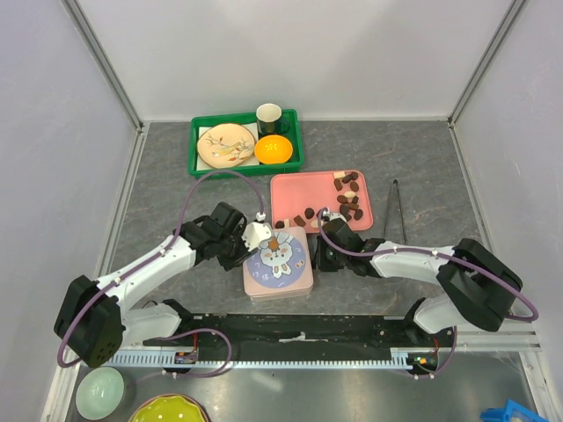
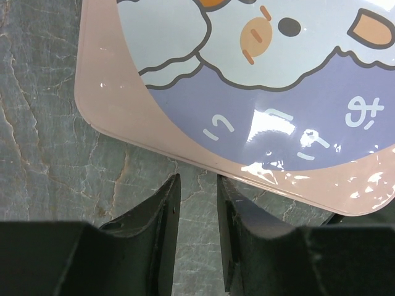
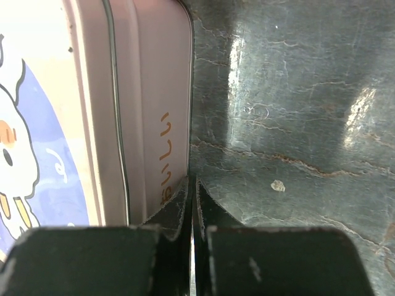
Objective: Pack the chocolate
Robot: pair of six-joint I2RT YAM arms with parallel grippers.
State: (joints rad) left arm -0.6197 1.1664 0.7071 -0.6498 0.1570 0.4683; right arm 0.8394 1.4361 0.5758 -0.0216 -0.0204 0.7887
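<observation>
Top external view: the chocolate lies on the pink tray — just behind the closed tin, nearer the right jaws, shut empty against the tin's side; left jaws part-open, empty.

Dark brown and beige chocolate pieces lie scattered on the pink tray.

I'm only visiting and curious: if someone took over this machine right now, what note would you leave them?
Left gripper: jaws apart, empty, at the edge of the pink square tin with a rabbit lid.
Right gripper: jaws shut, empty, beside the tin's right wall.
Brown and beige chocolate pieces lie on the flat pink tray.
Done: nothing packed; lid on.
Left: open tin, load pieces.
</observation>
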